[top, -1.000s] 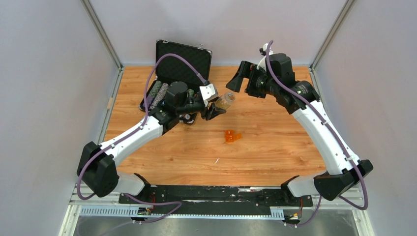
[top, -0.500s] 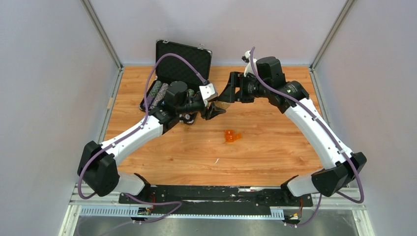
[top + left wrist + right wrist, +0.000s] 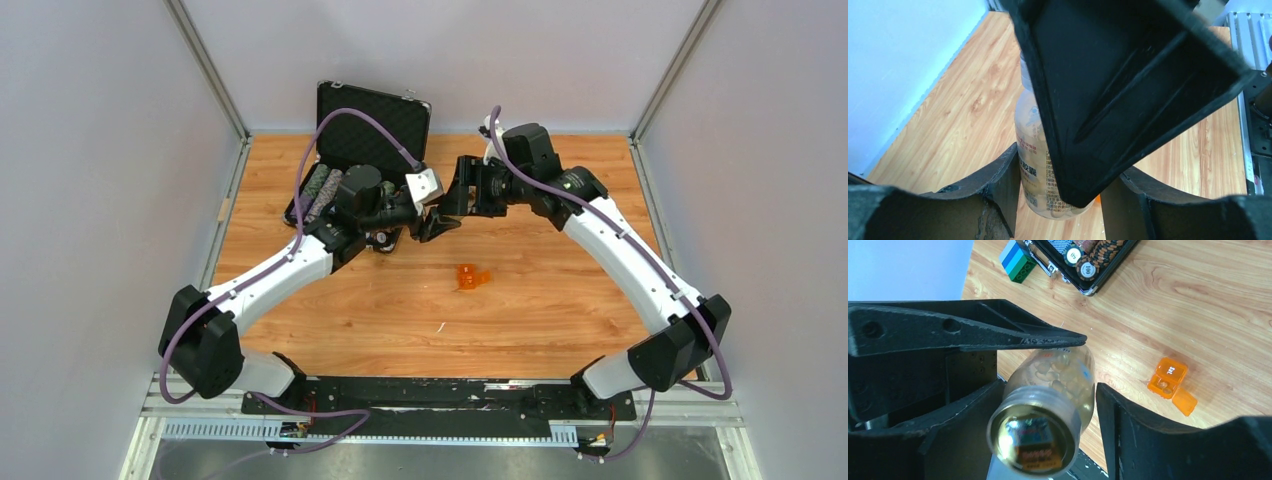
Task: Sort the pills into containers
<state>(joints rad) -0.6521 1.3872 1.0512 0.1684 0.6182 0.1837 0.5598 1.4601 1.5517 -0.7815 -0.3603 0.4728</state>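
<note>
My left gripper [image 3: 436, 222] [image 3: 1062, 197] is shut on a clear pill bottle [image 3: 1030, 145] full of pale pills and holds it above the table. My right gripper [image 3: 457, 198] [image 3: 1048, 405] is open, with its jaws on either side of the bottle's capped end [image 3: 1032, 437]; a gap shows beside the bottle. In the left wrist view, a right finger [image 3: 1128, 80] hides most of the bottle. The small orange container [image 3: 468, 277] [image 3: 1168, 379] lies on the wood with one lid open, a pill or two inside.
An open black case [image 3: 372, 122] with rows of chips [image 3: 1087, 262] stands at the back left. A blue and green block [image 3: 1017, 260] lies beside it. A small white speck [image 3: 440, 326] lies on the wooden table [image 3: 560, 280].
My right arm has swung left and brought its open jaws around the bottle's capped end. My left arm and the bottle have stayed put.
</note>
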